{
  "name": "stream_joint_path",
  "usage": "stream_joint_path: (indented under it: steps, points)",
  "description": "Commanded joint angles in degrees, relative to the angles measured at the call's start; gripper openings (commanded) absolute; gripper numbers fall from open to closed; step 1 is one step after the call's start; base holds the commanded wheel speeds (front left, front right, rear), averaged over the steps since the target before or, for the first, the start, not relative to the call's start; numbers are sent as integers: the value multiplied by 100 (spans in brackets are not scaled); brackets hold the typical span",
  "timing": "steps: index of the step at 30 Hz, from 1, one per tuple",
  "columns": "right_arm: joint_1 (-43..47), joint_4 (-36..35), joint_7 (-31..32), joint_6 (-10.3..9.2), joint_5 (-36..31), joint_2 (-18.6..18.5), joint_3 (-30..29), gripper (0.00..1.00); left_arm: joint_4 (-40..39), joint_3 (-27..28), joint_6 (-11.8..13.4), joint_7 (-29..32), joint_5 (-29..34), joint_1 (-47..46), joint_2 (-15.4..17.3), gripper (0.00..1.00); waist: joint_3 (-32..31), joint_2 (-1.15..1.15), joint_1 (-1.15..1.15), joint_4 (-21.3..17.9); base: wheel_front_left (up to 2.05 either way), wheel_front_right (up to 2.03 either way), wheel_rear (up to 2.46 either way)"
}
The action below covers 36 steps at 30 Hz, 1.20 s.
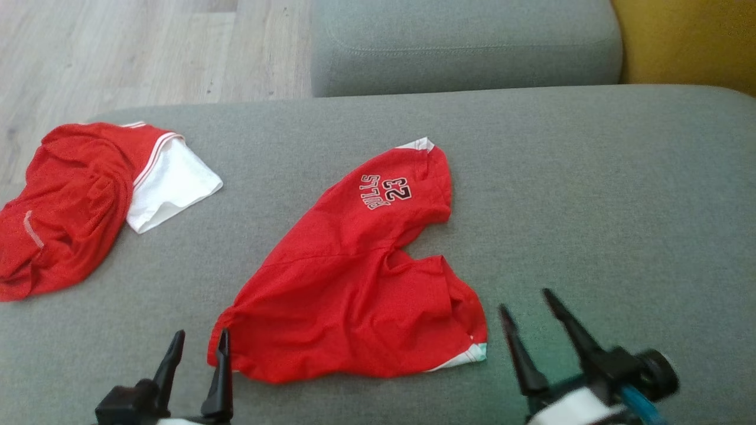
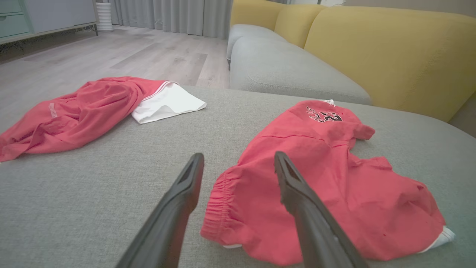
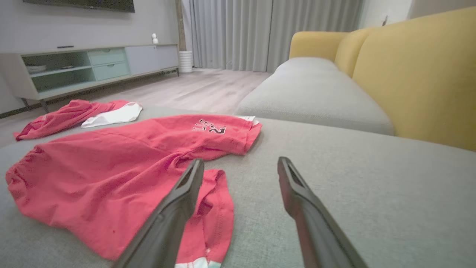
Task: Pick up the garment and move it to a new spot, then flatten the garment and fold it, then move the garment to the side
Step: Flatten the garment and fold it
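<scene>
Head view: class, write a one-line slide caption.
Open left gripper and right gripper flank red shorts on grey cushion; second red-and-white garment lies left.

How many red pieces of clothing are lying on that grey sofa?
2. The red shorts printed with 23 lie spread in the middle of the grey seat. A crumpled red and white garment lies near its left edge. Another could be bundled inside it.

shorts (image 1: 354,277): centre of seat cushion (image 1: 590,195)
second garment (image 1: 77,200): same cushion, left edge, well apart from shorts
far cushion (image 1: 466,47): behind seat cushion
floor (image 1: 118,53): far left
</scene>
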Motion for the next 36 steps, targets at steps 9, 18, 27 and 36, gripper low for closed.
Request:
stream_joint_path:
  steps: [9,18,27,36]
  points:
    - [-1446,1175,1089,-4,276,-68,1040,100,47,595,-595,-71,517,-481,-585,100,177,0,0,160,0,0,0]
    - [-2018,2021,1678,-4,894,-35,1437,100,133,741,-805,-71,693,-606,-819,100,349,0,0,352,0,0,0]
    - [-2257,2085,1772,-4,1335,-26,1988,100,138,816,-871,-71,733,-664,-864,100,477,0,0,404,0,0,0]
    - [-2754,2158,2167,-4,1822,-27,1864,0,160,678,-849,-71,623,-814,-869,100,616,0,0,434,0,0,0]
